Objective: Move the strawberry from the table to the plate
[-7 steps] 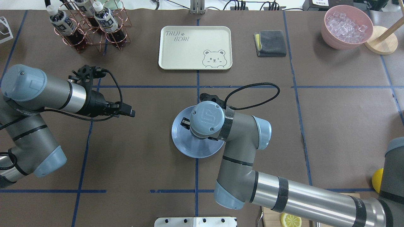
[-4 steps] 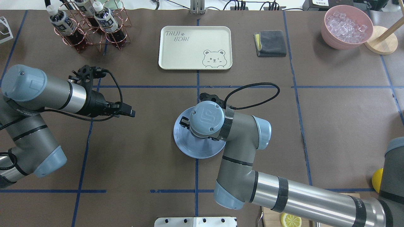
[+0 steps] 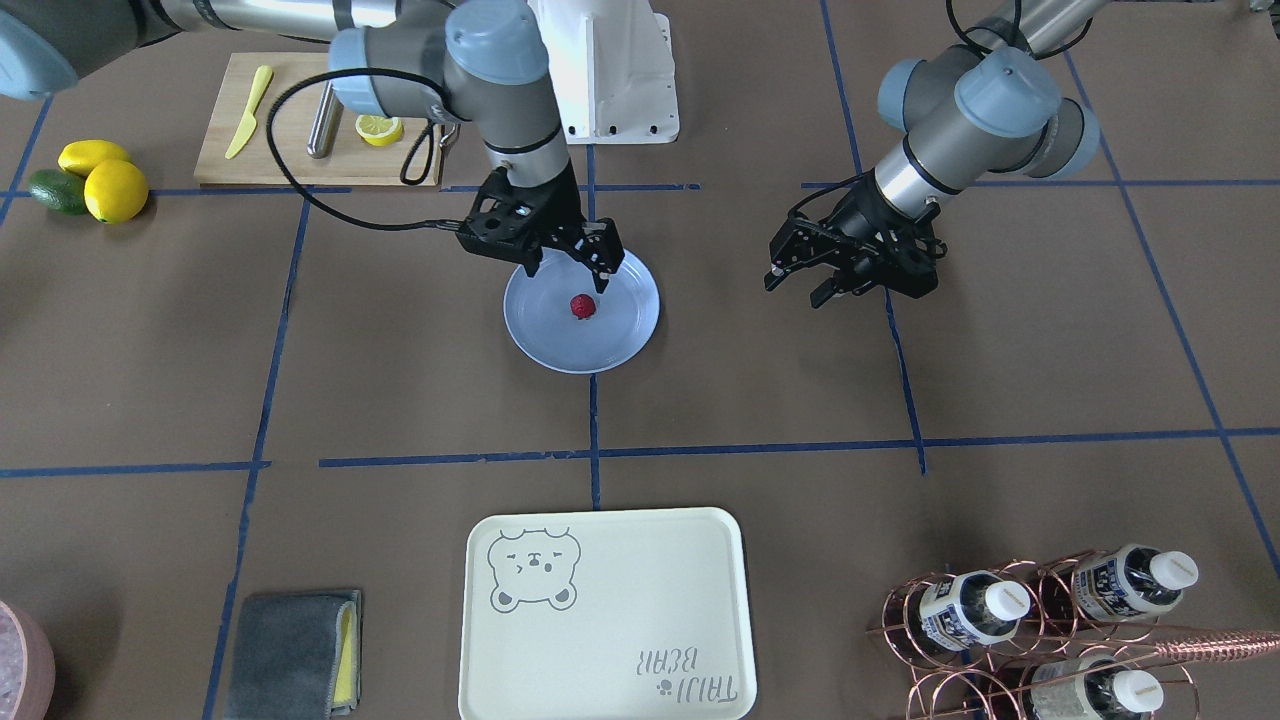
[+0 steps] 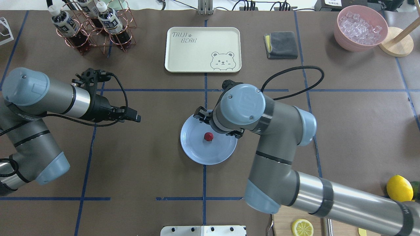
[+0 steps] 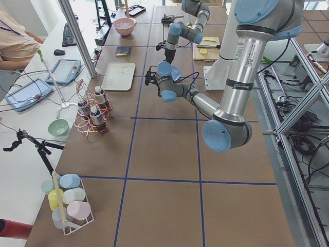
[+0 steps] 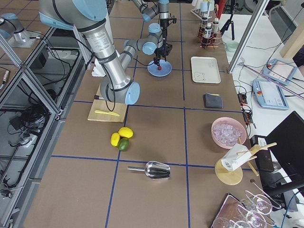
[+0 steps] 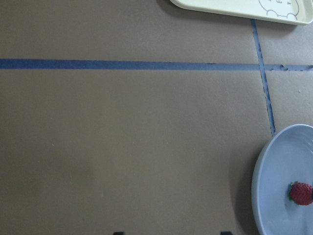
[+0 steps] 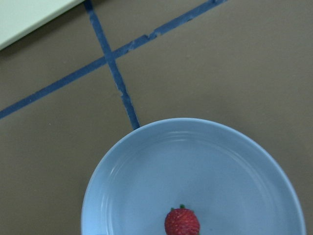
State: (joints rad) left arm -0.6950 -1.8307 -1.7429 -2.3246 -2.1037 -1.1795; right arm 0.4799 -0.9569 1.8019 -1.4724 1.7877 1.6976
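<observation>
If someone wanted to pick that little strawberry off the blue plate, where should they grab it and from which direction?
Pinch the strawberry across its red body, at the widest part, coming straight down from above. It lies alone near the middle of the plate, whose raised rim would likely hinder a low sideways approach, and its small green end offers little to hold.

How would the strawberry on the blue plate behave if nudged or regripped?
Probably rolls or slides: the strawberry is small and rounded, lying free on the glossy plate. Likely light, given its size beside the plate. Whether it is soft cannot be told.
</observation>
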